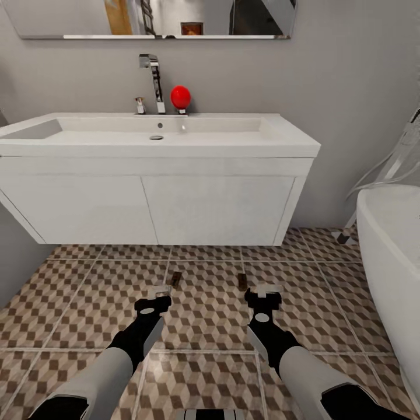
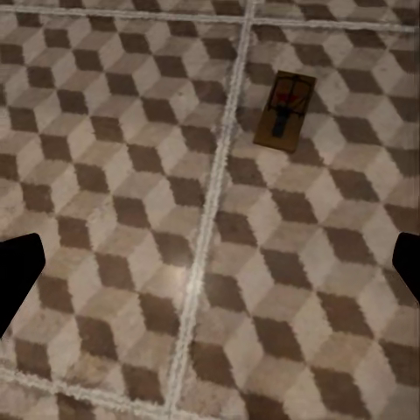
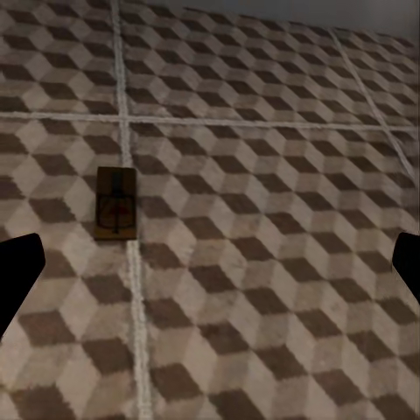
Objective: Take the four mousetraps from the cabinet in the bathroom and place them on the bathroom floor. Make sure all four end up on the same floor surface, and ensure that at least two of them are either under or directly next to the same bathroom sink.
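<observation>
Two mousetraps lie flat on the cube-patterned bathroom floor (image 1: 87,303), just in front of the white sink (image 1: 157,137) and its wall-hung vanity. One mousetrap (image 1: 174,280) (image 2: 285,111) rests beside a grout line, a little ahead of my left gripper (image 1: 156,291) (image 2: 210,267). The other mousetrap (image 1: 242,282) (image 3: 115,203) lies just ahead of my right gripper (image 1: 266,290) (image 3: 210,271). Both grippers hover over the tiles, open and holding nothing. The cabinet is in view.
A white bathtub (image 1: 391,262) stands close on the right with hoses above it. A chrome tap (image 1: 155,81) and a red round object (image 1: 180,97) sit on the sink's back edge, under a mirror (image 1: 157,17). A grey wall (image 1: 17,262) closes the left.
</observation>
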Tool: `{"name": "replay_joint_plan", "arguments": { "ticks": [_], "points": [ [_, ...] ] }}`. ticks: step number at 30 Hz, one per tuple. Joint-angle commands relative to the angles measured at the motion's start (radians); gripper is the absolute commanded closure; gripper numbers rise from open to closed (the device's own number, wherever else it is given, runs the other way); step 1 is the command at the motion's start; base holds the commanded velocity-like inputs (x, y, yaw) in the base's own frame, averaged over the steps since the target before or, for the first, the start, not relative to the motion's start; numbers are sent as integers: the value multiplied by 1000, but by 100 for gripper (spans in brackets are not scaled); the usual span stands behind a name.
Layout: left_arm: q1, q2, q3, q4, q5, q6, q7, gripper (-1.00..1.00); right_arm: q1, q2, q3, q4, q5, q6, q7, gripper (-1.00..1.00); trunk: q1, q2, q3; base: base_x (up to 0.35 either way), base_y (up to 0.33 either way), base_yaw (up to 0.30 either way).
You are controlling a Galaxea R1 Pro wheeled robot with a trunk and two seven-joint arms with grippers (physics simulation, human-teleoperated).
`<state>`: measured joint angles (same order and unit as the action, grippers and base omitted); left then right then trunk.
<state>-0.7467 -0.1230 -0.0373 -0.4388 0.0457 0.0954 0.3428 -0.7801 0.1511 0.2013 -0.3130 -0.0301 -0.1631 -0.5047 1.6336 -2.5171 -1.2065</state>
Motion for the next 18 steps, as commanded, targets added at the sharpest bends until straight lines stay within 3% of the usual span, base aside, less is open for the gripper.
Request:
{"name": "replay_joint_plan", "arguments": {
  "ticks": [1, 18],
  "points": [
    [0, 0, -4, -2, 5, 6, 6, -100, -1, 0, 6, 3, -4, -1, -6, -100, -1, 0, 3, 0, 0, 0],
    [1, 11, -3, 31, 15, 8, 10, -100, -1, -4, 7, 4, -3, 64, -20, -100, -8, 4, 69, 0, 0, 0]
  ]
}}
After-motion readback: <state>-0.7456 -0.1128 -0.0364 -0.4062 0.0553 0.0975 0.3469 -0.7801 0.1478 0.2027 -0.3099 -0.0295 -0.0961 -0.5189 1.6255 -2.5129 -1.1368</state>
